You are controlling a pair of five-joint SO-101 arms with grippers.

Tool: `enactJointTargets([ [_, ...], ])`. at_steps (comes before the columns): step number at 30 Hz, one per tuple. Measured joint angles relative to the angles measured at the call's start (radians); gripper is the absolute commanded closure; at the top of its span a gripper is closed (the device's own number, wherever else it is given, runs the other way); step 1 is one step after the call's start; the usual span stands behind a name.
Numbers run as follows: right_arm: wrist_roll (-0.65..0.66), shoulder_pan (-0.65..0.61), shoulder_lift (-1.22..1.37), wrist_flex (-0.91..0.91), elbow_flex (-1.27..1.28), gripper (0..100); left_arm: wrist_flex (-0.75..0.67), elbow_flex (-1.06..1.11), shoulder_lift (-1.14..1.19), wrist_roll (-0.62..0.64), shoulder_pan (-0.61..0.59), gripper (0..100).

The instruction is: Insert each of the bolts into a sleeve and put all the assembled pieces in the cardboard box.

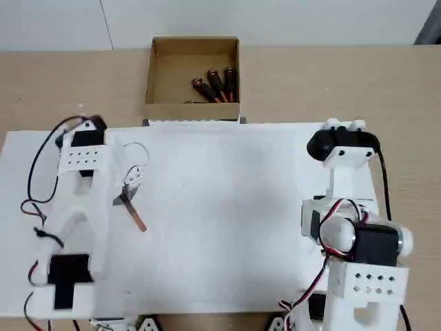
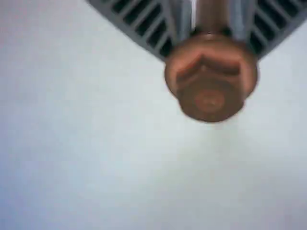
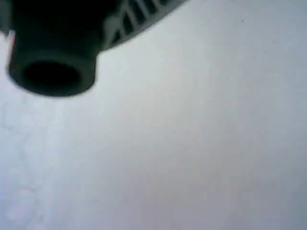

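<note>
The bolt (image 1: 136, 212), copper-coloured, is held near its head by the left claw (image 1: 129, 186), which is closed on it. In the high view it hangs slanted from the claw, its free end pointing toward the near edge of the white sheet (image 1: 227, 207). In the left wrist view the bolt's head (image 2: 209, 81) is turned toward the camera, and the shank runs back between the two ribbed fingers (image 2: 139, 19). The black sleeve (image 3: 50, 62) is gripped by the right claw (image 3: 81, 24), closed around it, with its hollow end facing outward above the sheet and one ribbed finger (image 3: 139, 14) seen beside it. The two claws are well apart, at opposite sides of the sheet. The cardboard box (image 1: 195, 110) stands just beyond the far edge of the sheet on the table (image 1: 310, 76). Three assembled pieces (image 1: 215, 86) are lying together in its right half.
</note>
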Motion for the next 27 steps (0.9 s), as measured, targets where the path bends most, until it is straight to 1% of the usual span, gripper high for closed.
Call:
enactJointTargets([
  [6,0.000,0.000,0.000,0.049,-0.097,99.5,0.008,0.000,-0.236,-0.060,0.103,99],
  [9,0.000,0.000,-0.006,0.049,-0.126,99.5,0.008,0.000,-0.354,-0.104,0.135,99],
  [14,0.000,0.000,-0.026,0.052,-0.133,99.5,0.008,0.000,-0.519,-0.226,0.147,99],
  [17,0.000,0.000,-0.109,0.052,-0.133,99.5,0.008,0.023,-0.614,-0.316,0.147,99],
  [19,0.025,0.000,-0.175,0.052,-0.133,99.6,0.006,0.066,-0.681,-0.370,0.147,99],
  [23,0.083,-0.002,-0.319,-0.003,-0.049,99.6,-0.074,0.196,-0.844,-0.416,0.147,99],
  [27,0.091,0.000,-0.451,-0.104,0.118,99.6,-0.212,0.365,-1.016,-0.422,0.147,99],
])
